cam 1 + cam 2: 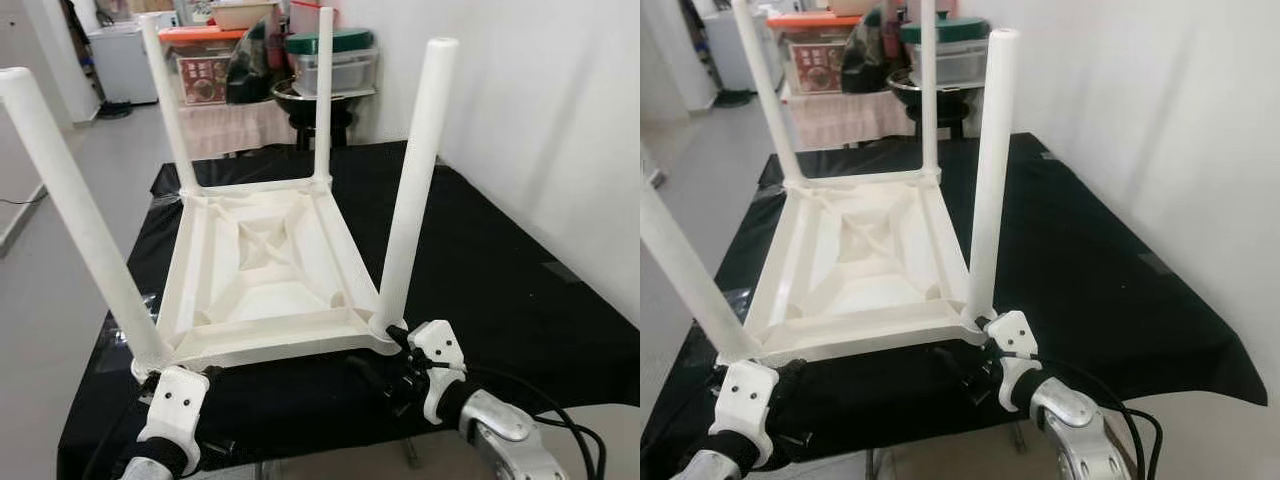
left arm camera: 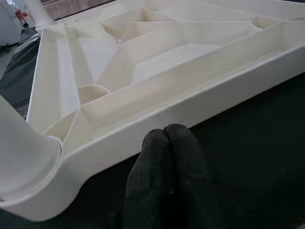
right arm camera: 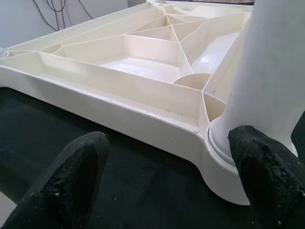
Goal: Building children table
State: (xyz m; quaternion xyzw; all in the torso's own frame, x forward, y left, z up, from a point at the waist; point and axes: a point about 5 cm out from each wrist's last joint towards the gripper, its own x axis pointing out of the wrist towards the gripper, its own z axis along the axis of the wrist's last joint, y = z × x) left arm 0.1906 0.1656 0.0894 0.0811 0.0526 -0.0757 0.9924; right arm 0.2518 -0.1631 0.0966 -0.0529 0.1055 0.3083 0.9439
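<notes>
Left gripper (image 2: 164, 143): lower left of the head view, at the near left corner of the table; the wrist view shows its two black fingertips (image 2: 177, 136) pressed together with no gap, resting against the near rim.
Near left leg (image 1: 75, 215): white tube rising from that corner, leaning out to the upper left of the frame.
Children table (image 1: 265, 270): white plastic, upside down in the middle of the frame, ribbed underside facing up, all four legs pointing up.
Black cloth (image 1: 480, 260): covers the work surface under the table and spreads to the right half of the frame.
Far legs (image 1: 165, 100): two thinner-looking white tubes at the top of the frame, one at each far corner.
Clutter behind (image 1: 335, 55): boxes, a lidded tub and a dark bowl at the top centre, past the cloth.
Near right leg (image 1: 415, 185): white tube standing nearly upright from the near right corner.
Right gripper (image 3: 200, 157): lower right of the head view, at that corner; fingers (image 3: 71, 176) spread wide, one beside the leg's base, the other over the cloth before the rim.
Wall (image 1: 560, 120): plain white, right side of the frame.
</notes>
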